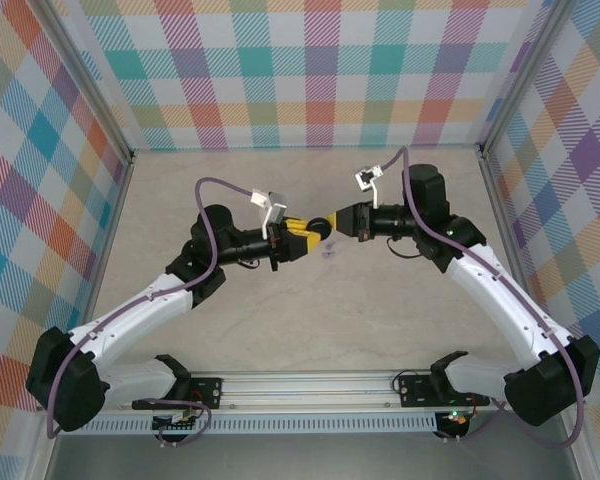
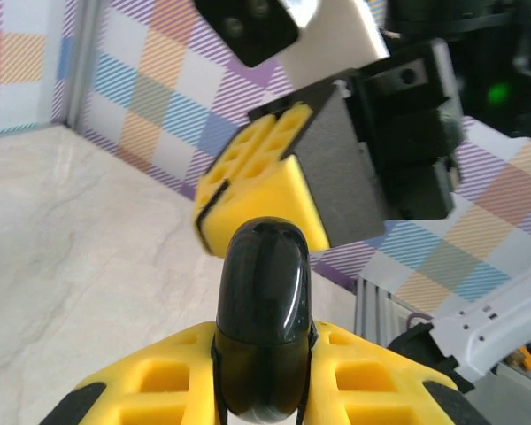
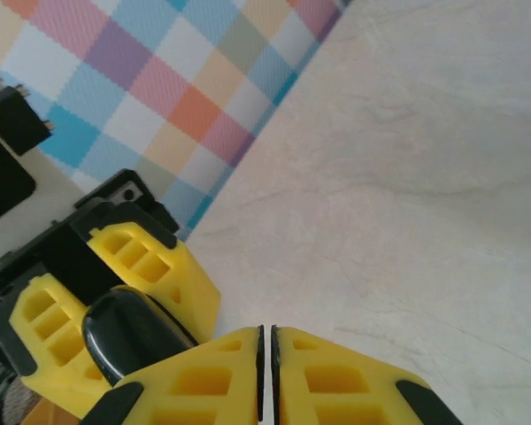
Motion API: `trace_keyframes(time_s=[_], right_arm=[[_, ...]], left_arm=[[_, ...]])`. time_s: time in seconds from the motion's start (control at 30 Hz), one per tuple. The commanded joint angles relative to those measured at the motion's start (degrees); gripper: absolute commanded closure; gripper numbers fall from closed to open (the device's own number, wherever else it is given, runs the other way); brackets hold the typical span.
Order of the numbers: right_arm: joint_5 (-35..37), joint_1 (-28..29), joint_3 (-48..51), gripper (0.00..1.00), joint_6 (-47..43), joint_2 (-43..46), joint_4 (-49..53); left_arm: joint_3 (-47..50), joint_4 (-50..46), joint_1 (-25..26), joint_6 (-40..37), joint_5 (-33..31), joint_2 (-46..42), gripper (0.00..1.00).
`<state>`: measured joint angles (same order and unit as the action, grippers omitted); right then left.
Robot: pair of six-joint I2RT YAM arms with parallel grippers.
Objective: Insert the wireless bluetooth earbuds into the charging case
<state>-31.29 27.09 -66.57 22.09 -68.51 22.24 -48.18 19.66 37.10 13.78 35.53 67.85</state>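
Left wrist view: left claw [image 2: 264,354] clamps the black case [image 2: 264,292], right claw [image 3: 266,345] just ahead, pinched shut, empty; top external view: a pale earbud [image 1: 328,252] lies beneath them on the table [image 1: 380,310], so fetching it looks next

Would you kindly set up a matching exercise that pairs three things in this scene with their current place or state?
Things:
1. glossy black rounded charging case
2. right gripper
3. tiny pale lavender earbud

Places or states:
A. jaws shut, nothing between them
B. lying on the cream marbled table
C. clamped by the left gripper

Pairs: 1-C; 2-A; 3-B
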Motion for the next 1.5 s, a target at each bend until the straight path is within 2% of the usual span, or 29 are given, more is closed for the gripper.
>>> trace_keyframes(time_s=[0.0,0.27,0.33,0.47,0.57,1.0,1.47], right_arm=[[8.74,0.33,-1.9,0.86,-2.57,0.99,5.45],[21.87,0.33,-2.87,0.84,-1.97,-0.03,12.54],[22.65,0.33,-2.72,0.83,-2.06,-0.23,13.12],[23.03,0.33,-2.18,0.82,-2.06,-0.45,13.48],[23.11,0.33,-2.16,0.82,-2.22,-0.82,13.73],[22.94,0.35,-2.34,0.81,-2.75,-2.32,15.06],[22.33,0.33,-2.39,0.81,-2.76,-3.75,15.89]], left_arm=[[-4.06,-6.53,0.09,0.83,-5.91,1.54,0.85],[-9.2,-13.6,-5.34,8.53,-7.03,9.41,0.84],[-11.45,-18.09,-6.93,10.44,-8.64,11.96,0.84],[-19.53,-32.83,-9.79,10.27,-10.64,20.03,0.84],[-22.65,-37.69,-11.48,9.72,-9.6,25.25,0.84],[-27.6,-40.43,-16.48,7.71,-8.61,38.83,0.82],[-26.54,-41.63,-19.08,6.13,-11.69,43.83,0.76]])
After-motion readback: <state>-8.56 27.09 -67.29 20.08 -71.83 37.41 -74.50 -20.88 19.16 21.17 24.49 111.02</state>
